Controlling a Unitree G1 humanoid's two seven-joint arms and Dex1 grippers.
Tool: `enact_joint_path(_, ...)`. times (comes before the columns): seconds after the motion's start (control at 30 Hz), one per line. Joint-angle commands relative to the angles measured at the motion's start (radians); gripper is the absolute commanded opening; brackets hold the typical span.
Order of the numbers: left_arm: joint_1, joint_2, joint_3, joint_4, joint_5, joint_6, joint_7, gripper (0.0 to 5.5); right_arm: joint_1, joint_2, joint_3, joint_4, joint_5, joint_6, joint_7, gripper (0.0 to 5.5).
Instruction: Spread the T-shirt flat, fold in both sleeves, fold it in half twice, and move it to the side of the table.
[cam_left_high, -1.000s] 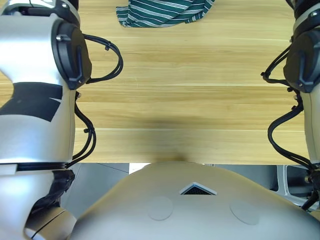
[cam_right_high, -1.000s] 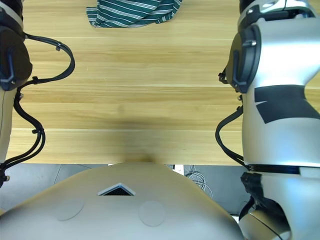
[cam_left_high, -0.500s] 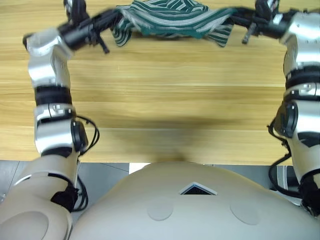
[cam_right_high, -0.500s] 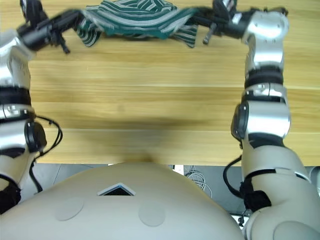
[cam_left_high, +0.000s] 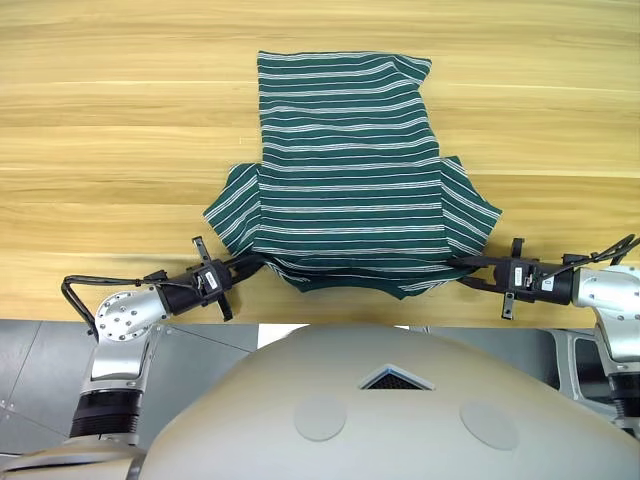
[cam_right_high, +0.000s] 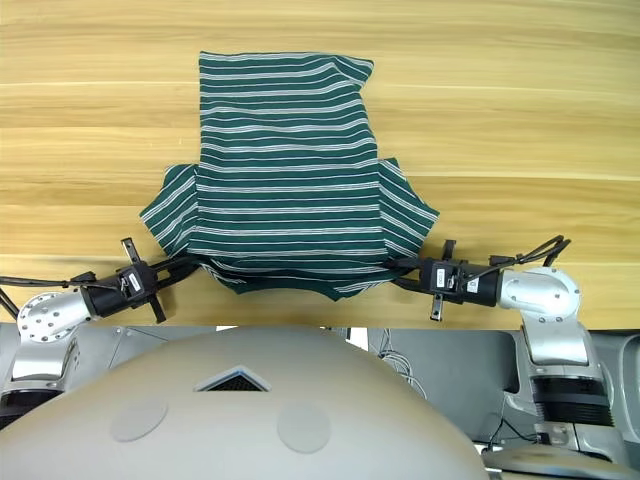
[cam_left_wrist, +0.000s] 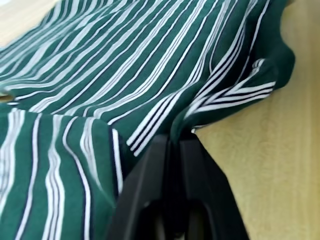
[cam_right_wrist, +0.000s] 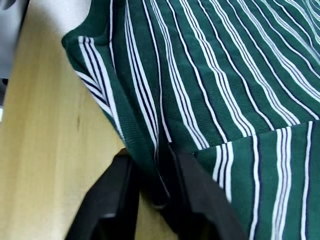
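Observation:
A dark green T-shirt with white stripes lies spread on the wooden table. Its hem is at the far end and its shoulders are near the front edge. Both short sleeves stick out sideways, slightly rumpled. My left gripper is low at the front edge, shut on the shirt's near left shoulder. My right gripper mirrors it, shut on the near right shoulder. In the left wrist view the black fingers pinch a fold of striped cloth. The right wrist view shows the fingers clamped on the fabric edge.
Bare wood stretches wide to the left and right of the shirt and beyond its hem. The table's front edge runs just behind both grippers, with grey floor below it.
The shirt was bunched at the far side of the table. Both grippers lifted it stretched between them, then drew it back toward me; it now lies laid out flat.

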Motion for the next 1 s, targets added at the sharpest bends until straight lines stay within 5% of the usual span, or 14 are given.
enact_joint_path(0.03, 0.146, 0.087, 0.027, -0.035, 0.045, 0.076, 0.020, 0.93, 0.001, -0.076, -0.105, -0.012, 0.127, 0.034, 0.014, 1.90)
enact_joint_path(0.23, 0.328, 0.145, 0.216, -0.159, -0.288, 0.045, -0.052, 1.71, -0.181, -0.124, -0.229, 0.028, 0.485, 0.161, 0.141, 2.83)
enact_joint_path(0.4, 0.252, 0.077, 0.331, -0.033, -0.598, 0.112, -0.112, 1.71, -0.561, 0.085, 0.067, 0.130, 0.307, 0.335, -0.079, 2.83)
enact_joint_path(0.53, 0.060, -0.083, 0.243, -0.009, -0.690, 0.394, 0.175, 1.71, -0.783, 0.281, 0.254, 0.422, 0.101, 0.351, -0.215, 2.83)
enact_joint_path(0.67, 0.006, -0.200, 0.171, -0.034, -0.683, 0.629, 0.418, 1.71, -0.952, 0.394, 0.298, 0.702, -0.004, 0.297, -0.313, 2.83)
enact_joint_path(1.0, -0.011, -0.241, 0.103, -0.065, -0.618, 0.793, 0.535, 1.71, -1.043, 0.439, 0.290, 0.894, -0.086, 0.148, -0.393, 2.83)
